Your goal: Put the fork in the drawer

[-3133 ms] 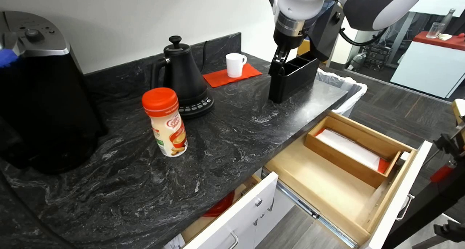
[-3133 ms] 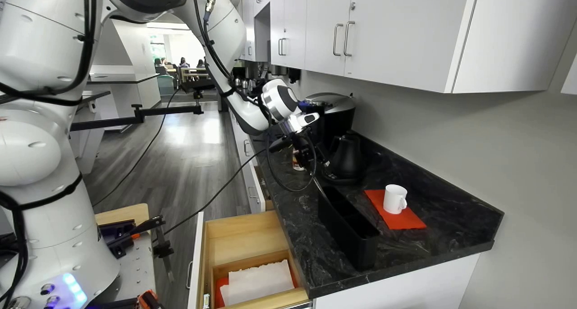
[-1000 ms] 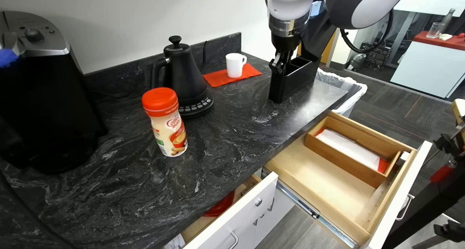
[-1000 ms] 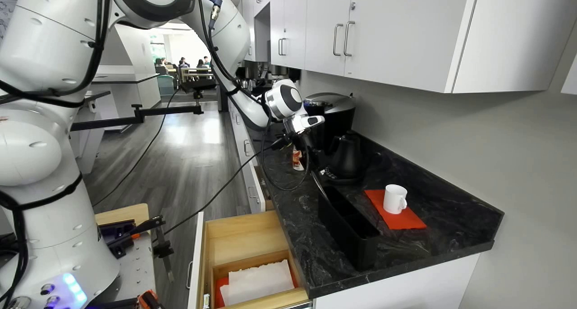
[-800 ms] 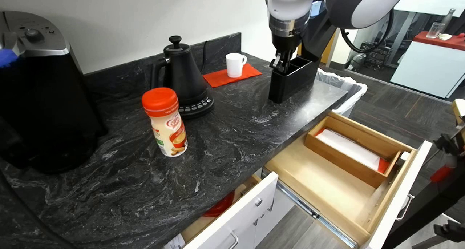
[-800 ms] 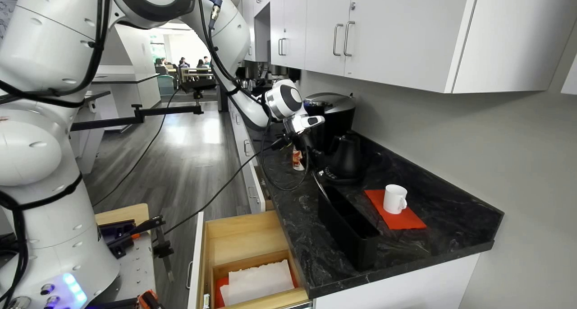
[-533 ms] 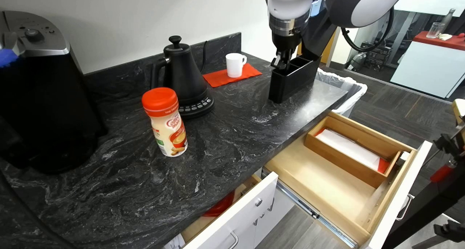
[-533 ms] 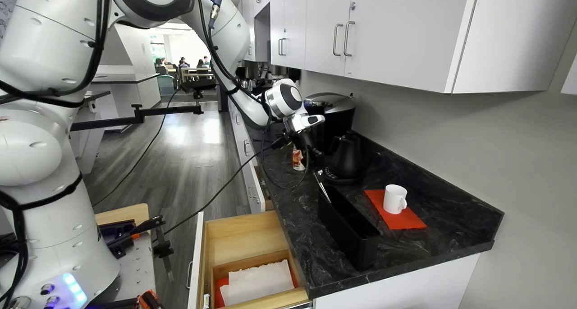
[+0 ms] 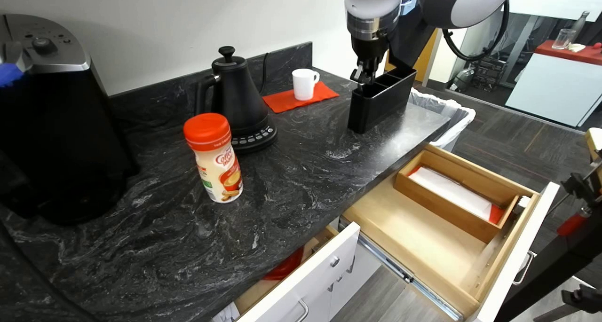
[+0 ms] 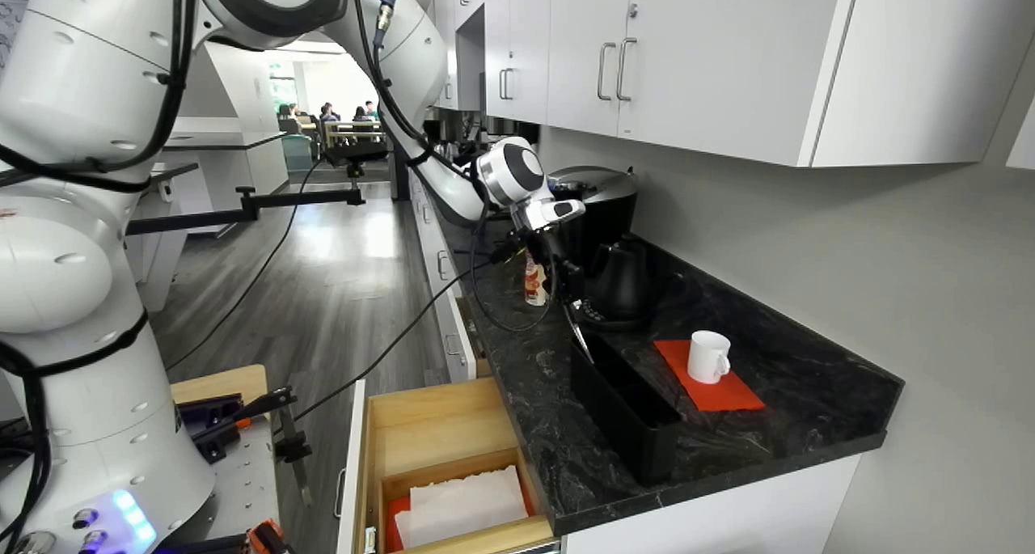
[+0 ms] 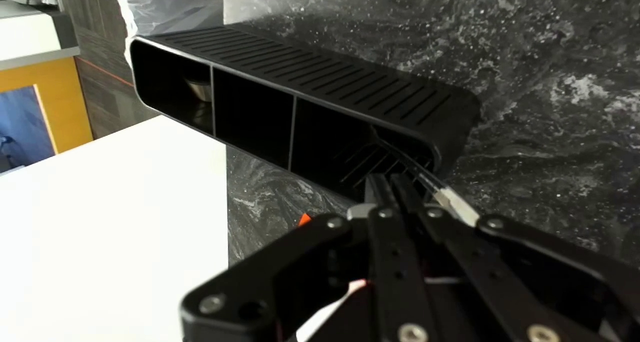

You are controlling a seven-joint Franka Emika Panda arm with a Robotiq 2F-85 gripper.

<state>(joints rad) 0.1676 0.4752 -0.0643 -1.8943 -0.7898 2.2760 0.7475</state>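
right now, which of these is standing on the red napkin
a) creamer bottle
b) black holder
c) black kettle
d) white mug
D: in both exterior views the white mug stands on the red napkin, while the black kettle, creamer bottle and black holder are off it.

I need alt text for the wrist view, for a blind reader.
The hand, shut, points toward one end of a divided black holder on a dark counter. What is likely the fork slants out beside the hand, its head in shadow; whether it is held is unclear.
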